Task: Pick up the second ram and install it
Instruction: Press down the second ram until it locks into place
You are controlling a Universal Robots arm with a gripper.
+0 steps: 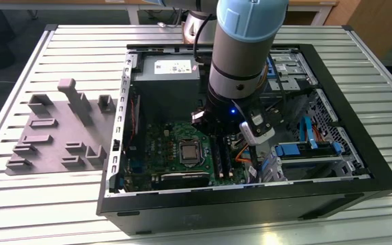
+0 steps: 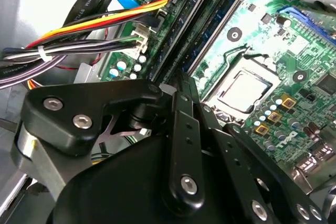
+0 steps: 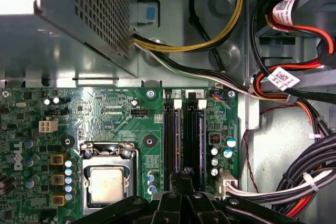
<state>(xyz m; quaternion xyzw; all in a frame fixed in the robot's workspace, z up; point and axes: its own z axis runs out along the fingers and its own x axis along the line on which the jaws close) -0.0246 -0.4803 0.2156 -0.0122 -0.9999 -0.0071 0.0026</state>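
Your gripper point(image 3: 184, 174) sits low inside the open computer case point(image 1: 359, 179), fingers drawn together over the memory slots point(image 3: 184, 129). You'll find the second ram point(image 3: 195, 135) seated in its slot just right of the processor socket point(image 3: 107, 182) in the first wrist view. Beyond lies the power supply point(image 1: 169, 76).

This looks like a robotics lab or assembly workshop. An open black desktop computer case point(image 1: 250, 194) lies on a ribbed aluminium-profile bench point(image 1: 39, 214), with a grey moulded fixture plate of part holders point(image 1: 59, 132) beside it at the exterior view's left. A pale blue and silver industrial robot arm point(image 1: 240, 56) reaches into the case, and light wooden furniture point(image 1: 369, 20) stands behind.
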